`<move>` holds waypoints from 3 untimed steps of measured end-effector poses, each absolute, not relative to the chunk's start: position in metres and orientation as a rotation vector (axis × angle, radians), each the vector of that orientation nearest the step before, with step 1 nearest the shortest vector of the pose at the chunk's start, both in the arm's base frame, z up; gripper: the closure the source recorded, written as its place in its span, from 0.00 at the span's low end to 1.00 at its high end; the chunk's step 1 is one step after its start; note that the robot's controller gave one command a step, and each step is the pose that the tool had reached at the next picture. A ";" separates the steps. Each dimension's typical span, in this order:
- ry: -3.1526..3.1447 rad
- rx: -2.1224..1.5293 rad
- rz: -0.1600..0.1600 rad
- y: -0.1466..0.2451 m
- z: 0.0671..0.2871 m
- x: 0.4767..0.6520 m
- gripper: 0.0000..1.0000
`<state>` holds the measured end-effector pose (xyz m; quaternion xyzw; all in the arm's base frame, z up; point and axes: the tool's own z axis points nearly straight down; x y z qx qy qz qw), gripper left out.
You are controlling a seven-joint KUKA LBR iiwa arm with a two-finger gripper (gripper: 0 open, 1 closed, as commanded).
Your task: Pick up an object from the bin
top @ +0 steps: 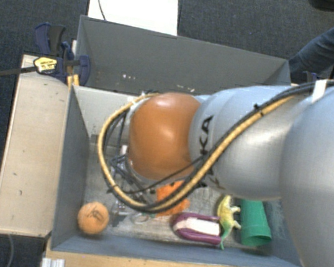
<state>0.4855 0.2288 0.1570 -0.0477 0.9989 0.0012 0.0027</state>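
Heads up, you couldn't see much here. Your arm (292, 137) and its orange cover (157, 134) sat right over the middle of the bin (77, 166), and the cable (107, 170) looped across whatever was underneath. The claw (124, 199) was tucked below the cover, over the near left-middle of the floor. I couldn't tell if it was released or clenched, or if it had anything.

Closest to it was an orange thing (170, 193), just to its right. The cable mostly covered it, so its shape and which way it pointed were hard to make out. A tan ball (92, 218) sat in the near left corner, a bit apart from the claw.

Along the near wall to the right lay a purple thing (197, 227) with a white side, long axis left to right. Beside it were a yellow thing (228, 213) and a green cup (254, 223), both running far to near, with the cup's far end cut off by the arm.
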 end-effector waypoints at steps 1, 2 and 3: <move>3.088 -0.578 0.000 0.250 0.152 0.488 0.00; 3.076 -0.629 0.003 0.251 0.122 0.483 0.00; 2.954 -1.063 0.001 0.252 0.089 0.486 0.00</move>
